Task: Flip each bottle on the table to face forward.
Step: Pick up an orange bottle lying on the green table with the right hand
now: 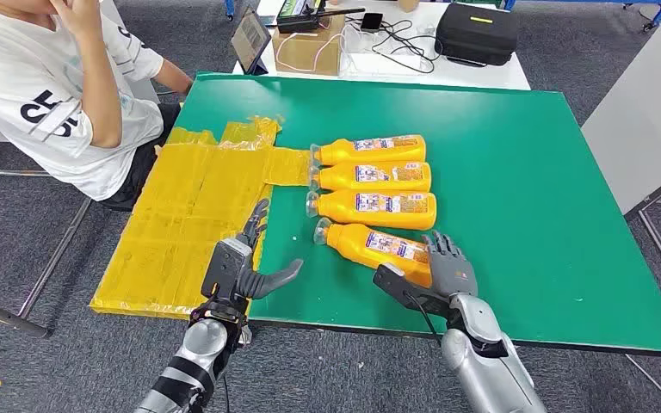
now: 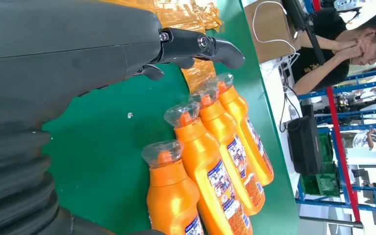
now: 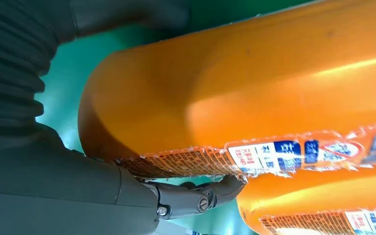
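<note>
Your right hand (image 1: pixel 449 274) has its fingers clamped on the base of the nearest orange bottle (image 1: pixel 377 245), lying tilted on the green worktop (image 1: pixel 525 172). Your left hand (image 1: pixel 243 262) hovers with fingers apart. Beyond, three more orange bottles (image 1: pixel 370 176) lie side by side.

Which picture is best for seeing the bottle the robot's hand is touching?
The head view: it shows the whole nearest bottle lying tilted on the green table, with the right hand at its base end. The right wrist view shows a close orange stretch with label edge. The left wrist view shows its clear cap and upper body.
</note>
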Robot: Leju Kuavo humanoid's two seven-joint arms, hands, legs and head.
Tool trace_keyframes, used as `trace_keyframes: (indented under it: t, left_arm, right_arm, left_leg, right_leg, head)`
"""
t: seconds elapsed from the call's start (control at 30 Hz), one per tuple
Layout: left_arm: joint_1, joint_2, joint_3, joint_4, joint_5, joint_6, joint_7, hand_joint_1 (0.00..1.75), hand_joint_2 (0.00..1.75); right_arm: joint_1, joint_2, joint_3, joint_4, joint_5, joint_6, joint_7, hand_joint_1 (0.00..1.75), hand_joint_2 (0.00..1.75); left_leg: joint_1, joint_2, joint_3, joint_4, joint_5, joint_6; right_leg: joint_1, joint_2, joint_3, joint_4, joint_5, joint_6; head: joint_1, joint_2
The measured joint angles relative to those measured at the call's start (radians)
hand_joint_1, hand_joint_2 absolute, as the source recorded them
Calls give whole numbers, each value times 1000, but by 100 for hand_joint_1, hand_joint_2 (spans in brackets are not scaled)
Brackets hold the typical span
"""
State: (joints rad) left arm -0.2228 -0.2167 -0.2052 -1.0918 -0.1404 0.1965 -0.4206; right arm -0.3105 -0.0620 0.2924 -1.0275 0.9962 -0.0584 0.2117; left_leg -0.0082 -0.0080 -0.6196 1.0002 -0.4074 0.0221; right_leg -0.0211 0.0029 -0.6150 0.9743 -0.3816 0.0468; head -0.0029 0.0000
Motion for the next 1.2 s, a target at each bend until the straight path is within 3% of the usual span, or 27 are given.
trace_keyframes:
  t: [0.23, 0.5, 0.7, 0.9, 1.2]
  left_arm:
    - [-1, 1, 1, 0, 0, -2, 0, 0, 175]
    - [-11, 9, 2, 2, 0, 5, -6, 0, 175]
    - [-38, 16, 2, 21, 8, 13, -7, 0, 175]
    - [-52, 27, 13, 44, 42, -10, -2, 0, 175]
    - [-64, 33, 17, 53, 51, -22, 2, 0, 175]
  right_arm:
    - [-61, -4, 18, 80, -44, 26, -55, 175, 175]
    - [-88, 3, 21, 115, -262, 43, -207, 175, 175]
    - [-15, 65, 7, 54, -440, -45, -312, 175, 175]
    - [48, 129, -5, -29, -490, -138, -362, 175, 175]
    - [74, 194, -4, -99, -523, -189, -394, 175, 175]
  left_leg:
    - [0, 3, 8, 0, -1, 1]
    - [0, 3, 10, 0, 0, 1]
    - [1, 2, 4, 0, 1, 1]
    - [1, 2, -1, 0, 1, 1]
    - [0, 0, -3, 0, 1, 2]
  right_leg:
    - [0, 1, 7, -2, 1, 1]
    - [0, 2, 10, -2, 2, 1]
    - [1, 1, 5, -1, 2, 2]
    - [0, 1, 1, -1, 2, 2]
    - [0, 1, -1, -2, 1, 2]
  head:
    - [0, 0]
    - [0, 0]
    - [0, 0]
    - [0, 0]
    - [0, 0]
